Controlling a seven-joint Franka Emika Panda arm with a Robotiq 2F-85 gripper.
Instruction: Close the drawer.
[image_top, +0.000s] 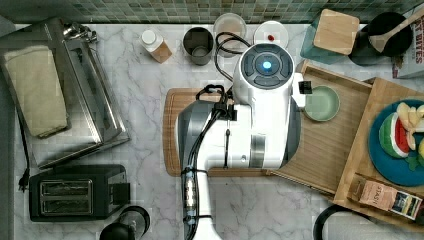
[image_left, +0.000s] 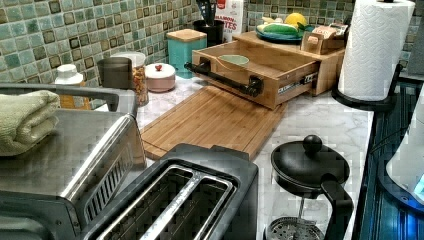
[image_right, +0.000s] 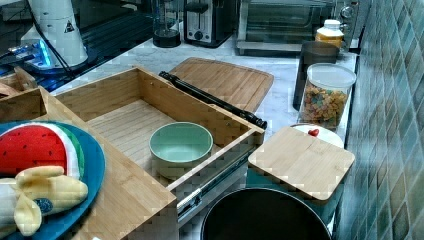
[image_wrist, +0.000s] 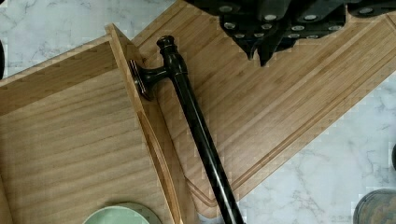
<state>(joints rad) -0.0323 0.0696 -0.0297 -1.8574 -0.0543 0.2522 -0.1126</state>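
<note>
The drawer (image_right: 125, 120) stands pulled well out of its bamboo cabinet (image_top: 395, 150), and its front wall overhangs one end of the cutting board (image_left: 215, 117). A long black handle (image_wrist: 196, 126) runs along that front, held off the wood by short posts. Inside sits a pale green bowl (image_right: 181, 145), near the corner by the teal canister (image_left: 186, 52); the rest of the plank floor lies bare. In the right view the metal slide rail shows under the drawer's side.

From the wrist view the hand (image_wrist: 261, 53) hangs above the cutting board, just beside the handle but apart from it, dark fingertips (image_wrist: 268, 49) drawn close together with nothing between them. In the top view the white arm (image_top: 250, 125) covers much of the board and the drawer's front.

Open marble surface (image_top: 145, 110) lies between the board and the toaster oven (image_top: 65, 90).

Readable print: "STASH" on the tea box (image_top: 382, 195) atop the cabinet, and "BITES" on the carton (image_top: 411, 50) at the back. The left view adds a paper towel roll (image_left: 375, 47) and a French press (image_left: 310, 185).
</note>
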